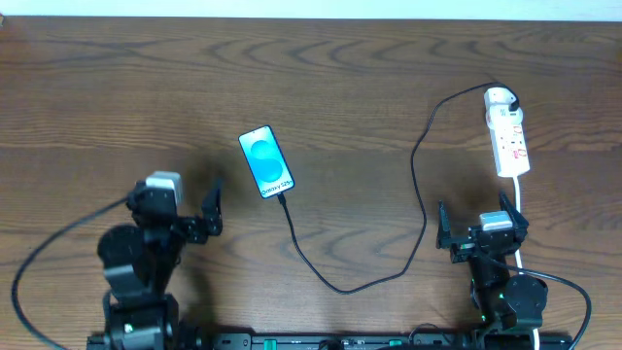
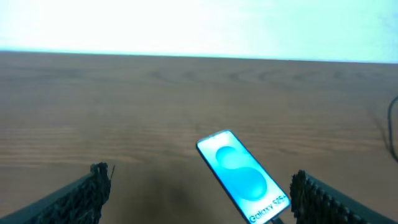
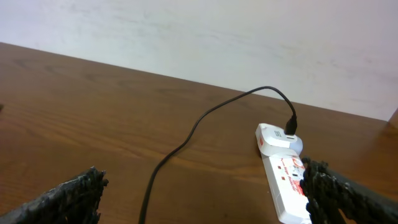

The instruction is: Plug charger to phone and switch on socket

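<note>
Left gripper [image 1: 214,212] and right gripper [image 1: 476,219] stand wide, empty; charger [image 1: 420,175] runs from phone [image 1: 265,161] to socket [image 1: 508,136] at 2 o'clock.

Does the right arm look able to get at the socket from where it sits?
Likely yes: the open right gripper faces the socket across bare table; the charger cable and the strip's white cord run nearby, off to the sides.
</note>
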Robot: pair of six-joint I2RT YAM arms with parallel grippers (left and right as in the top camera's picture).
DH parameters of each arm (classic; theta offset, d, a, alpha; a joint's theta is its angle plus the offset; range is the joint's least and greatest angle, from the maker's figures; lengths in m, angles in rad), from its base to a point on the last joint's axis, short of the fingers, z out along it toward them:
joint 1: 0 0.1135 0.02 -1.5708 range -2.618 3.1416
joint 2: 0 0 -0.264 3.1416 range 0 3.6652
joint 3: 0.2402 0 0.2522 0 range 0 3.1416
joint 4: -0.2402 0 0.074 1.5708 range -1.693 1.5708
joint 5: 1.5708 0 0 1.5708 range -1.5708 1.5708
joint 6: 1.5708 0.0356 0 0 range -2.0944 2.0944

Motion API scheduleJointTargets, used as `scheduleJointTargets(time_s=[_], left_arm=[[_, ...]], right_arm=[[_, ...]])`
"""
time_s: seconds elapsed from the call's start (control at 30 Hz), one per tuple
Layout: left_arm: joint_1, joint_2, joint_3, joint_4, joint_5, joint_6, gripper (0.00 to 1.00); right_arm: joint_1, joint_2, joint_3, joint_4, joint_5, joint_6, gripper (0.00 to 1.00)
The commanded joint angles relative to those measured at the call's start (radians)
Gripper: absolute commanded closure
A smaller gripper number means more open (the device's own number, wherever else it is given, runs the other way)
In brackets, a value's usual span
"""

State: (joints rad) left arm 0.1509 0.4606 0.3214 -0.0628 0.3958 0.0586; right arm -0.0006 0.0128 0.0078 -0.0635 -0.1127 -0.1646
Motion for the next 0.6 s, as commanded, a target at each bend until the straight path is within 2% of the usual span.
scheduleJointTargets(time_s=[0.0,0.3,0.57], left_arm=[[-0.031,-0.1,-0.086,0.047,-0.039,0.072,0.06],[-0.064,-0.289,-0.251,0.054,-0.139,0.08,0.06],[-0.064,-0.307,-0.306,0.078,-0.225,0.08,0.06]], right_arm=[[-0.007,-0.007,-0.002,-0.003,-0.006,0.014,0.01],[-0.007,-0.007,-0.002,-0.003,-0.006,0.014,0.01],[-0.007,-0.007,-0.002,-0.003,-0.006,0.014,0.01]])
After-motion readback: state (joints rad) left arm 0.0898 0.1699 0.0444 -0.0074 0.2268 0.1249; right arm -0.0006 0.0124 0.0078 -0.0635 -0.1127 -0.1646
